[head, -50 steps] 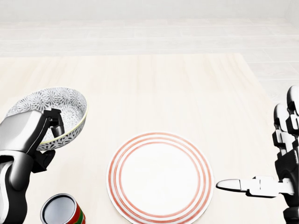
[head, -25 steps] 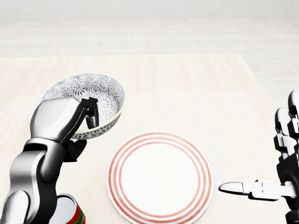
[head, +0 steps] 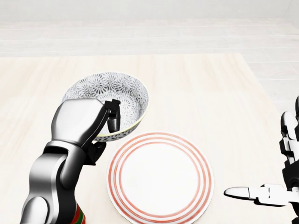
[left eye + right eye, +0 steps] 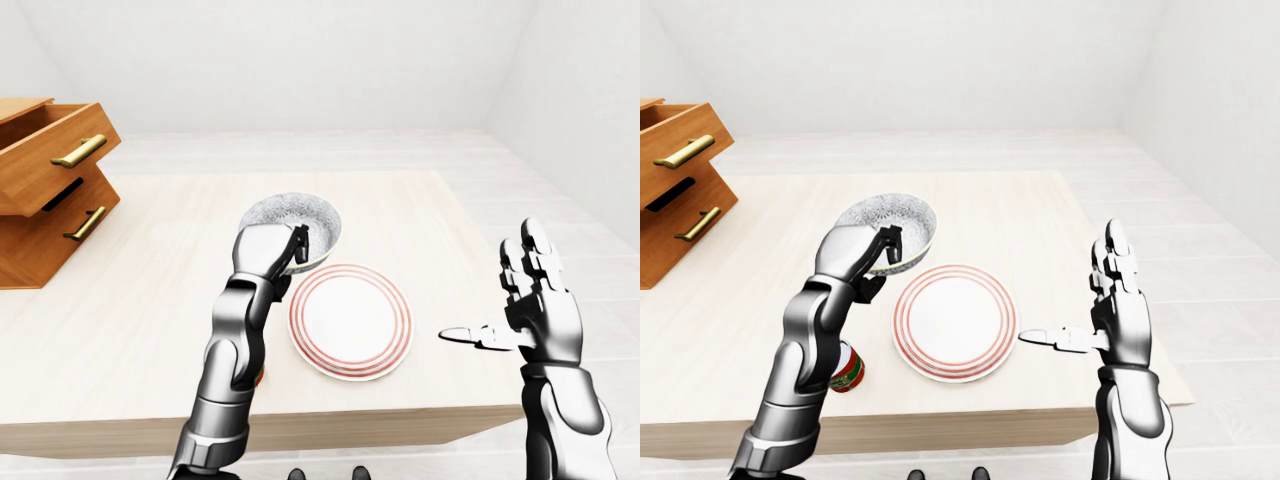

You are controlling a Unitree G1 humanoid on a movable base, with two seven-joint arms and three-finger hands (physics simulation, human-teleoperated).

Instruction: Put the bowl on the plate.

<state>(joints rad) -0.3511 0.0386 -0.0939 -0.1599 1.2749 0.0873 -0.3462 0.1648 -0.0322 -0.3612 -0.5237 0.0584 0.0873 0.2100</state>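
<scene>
Left hand [image 3: 80, 122] was clamped on the near rim of the bowl [image 3: 119, 87], with dark fingers [image 3: 112, 122] hooked over the edge into its inside and the rest of the hand against the outer wall below.

At the far left of the left-eye view stood a wooden chest of drawers [image 4: 45, 185] with brass handles, its upper drawers pulled partly out. It sat on the pale wooden table [image 3: 210, 93], well apart from everything else. Near the table's near edge, just beside the left forearm, a red and green can [image 4: 847, 368] stood upright, mostly hidden by the arm in the head view.

Right of that, the bowl, white with a grey flower pattern, was held open side up and slightly tilted. It was up and to the left of the plate [image 3: 161, 179] in the head view, its lower edge just beside the plate's far-left rim and not resting on the plate. It was held up off the table in the left hand.

The plate, white with red rings, lay flat and bare.

Further right, the right hand [image 4: 1118, 312] hung beside the plate with its fingers spread upward and its thumb pointing left toward the plate, holding nothing.
</scene>
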